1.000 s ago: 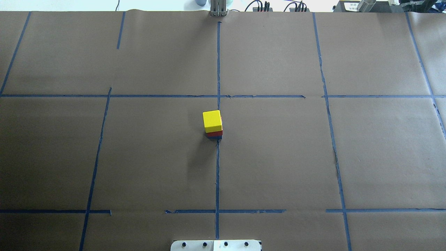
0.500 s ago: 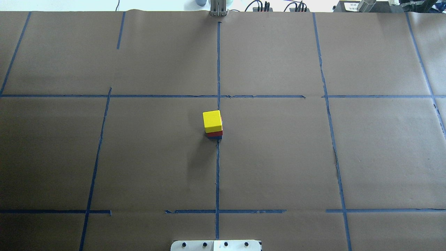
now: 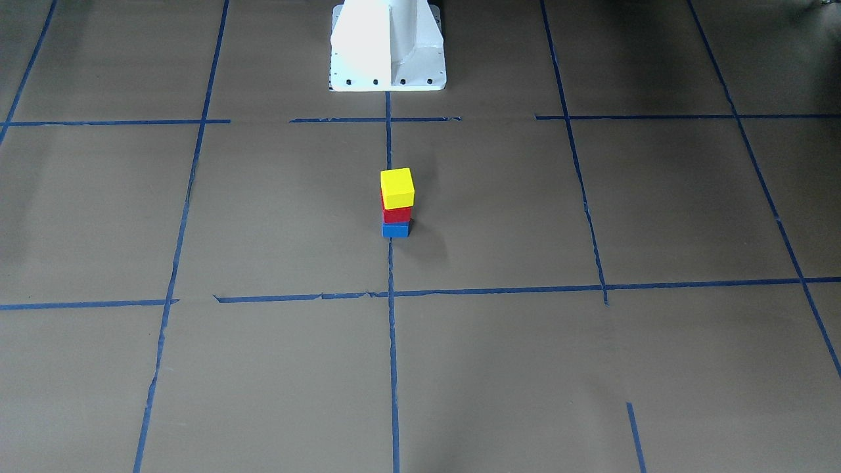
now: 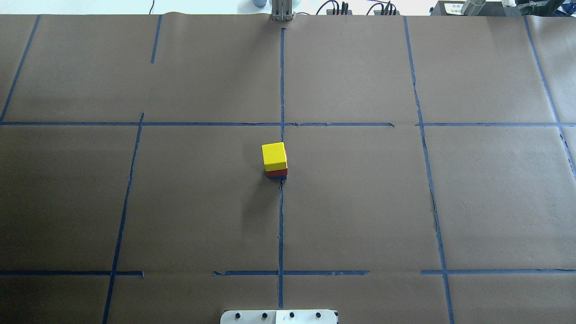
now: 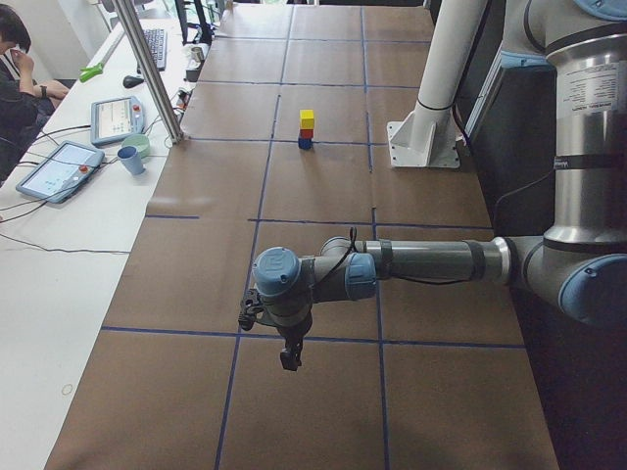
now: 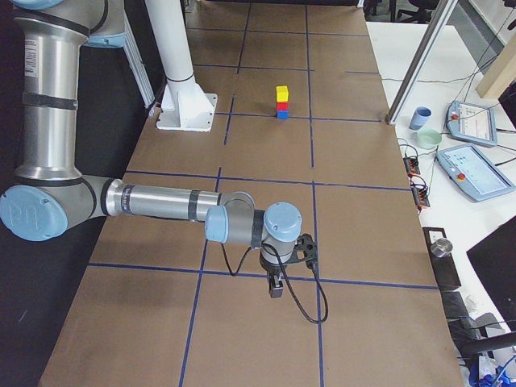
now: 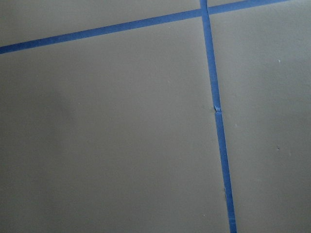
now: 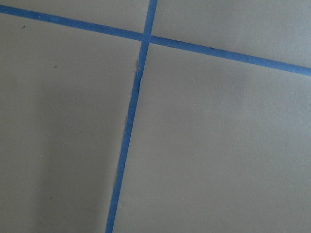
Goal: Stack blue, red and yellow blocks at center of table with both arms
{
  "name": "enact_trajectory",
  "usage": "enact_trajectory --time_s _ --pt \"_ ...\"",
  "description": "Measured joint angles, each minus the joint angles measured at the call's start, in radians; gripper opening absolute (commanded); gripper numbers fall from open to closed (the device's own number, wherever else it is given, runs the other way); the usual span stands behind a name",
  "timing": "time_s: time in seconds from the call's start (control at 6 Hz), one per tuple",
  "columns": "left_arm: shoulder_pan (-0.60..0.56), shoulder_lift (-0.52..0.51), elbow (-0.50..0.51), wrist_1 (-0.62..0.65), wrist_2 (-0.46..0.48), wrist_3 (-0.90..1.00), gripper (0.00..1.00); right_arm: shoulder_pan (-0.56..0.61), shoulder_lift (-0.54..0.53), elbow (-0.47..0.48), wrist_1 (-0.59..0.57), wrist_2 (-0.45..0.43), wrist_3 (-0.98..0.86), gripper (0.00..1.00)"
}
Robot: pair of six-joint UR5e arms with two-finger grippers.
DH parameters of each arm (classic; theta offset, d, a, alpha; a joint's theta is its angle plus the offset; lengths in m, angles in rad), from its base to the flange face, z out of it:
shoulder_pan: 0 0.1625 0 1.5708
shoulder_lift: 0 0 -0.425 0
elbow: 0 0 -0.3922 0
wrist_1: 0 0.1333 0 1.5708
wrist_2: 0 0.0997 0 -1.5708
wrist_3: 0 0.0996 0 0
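Observation:
A stack stands at the table's center on the middle tape line: the blue block (image 3: 395, 229) at the bottom, the red block (image 3: 397, 214) on it, the yellow block (image 3: 397, 187) on top. It also shows in the overhead view (image 4: 274, 156), the exterior left view (image 5: 307, 128) and the exterior right view (image 6: 281, 102). My left gripper (image 5: 290, 358) shows only in the exterior left view, far from the stack over bare paper. My right gripper (image 6: 275, 288) shows only in the exterior right view, likewise far off. I cannot tell whether either is open or shut. Both wrist views show only paper and tape.
Brown paper with blue tape lines (image 4: 281, 90) covers the table. The white robot base (image 3: 387, 46) stands at the near edge. A metal post (image 5: 152, 73) and a side bench with tablets (image 5: 59, 168), cups (image 5: 130, 159) and a seated person (image 5: 20, 69) lie beyond the far edge.

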Motion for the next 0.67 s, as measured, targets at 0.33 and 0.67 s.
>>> enact_trajectory --time_s 0.33,0.67 --pt "0.002 0.007 0.0 0.0 -0.003 -0.002 1.0 0.0 0.0 -0.003 0.0 0.002 0.013 1.0" --pt "0.002 0.009 0.001 0.0 -0.003 -0.001 1.0 0.0 -0.002 -0.005 0.0 0.009 0.016 1.0"
